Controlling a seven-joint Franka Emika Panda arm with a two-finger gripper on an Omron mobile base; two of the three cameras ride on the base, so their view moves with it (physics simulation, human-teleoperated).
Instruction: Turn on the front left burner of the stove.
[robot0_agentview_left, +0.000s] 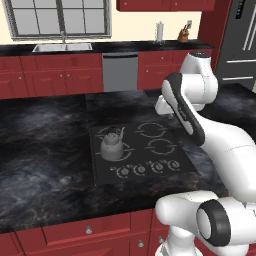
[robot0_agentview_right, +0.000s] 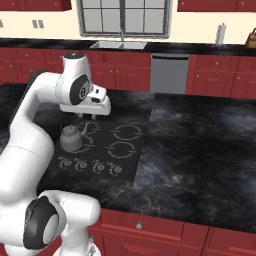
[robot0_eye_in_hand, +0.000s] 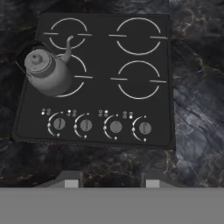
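Above the stove, the released gripper should descend squarely onto the knob nearest the kettle.

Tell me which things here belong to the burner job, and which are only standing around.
For the job: the stove, its front left burner, the row of knobs, the gripper.

Only standing around: the kettle on that burner, the sink, the countertop.

Left and right base views: looking forward and down from behind the arm, sharing the stove and far counter. Hand view: straight down, nearer, over the stove.
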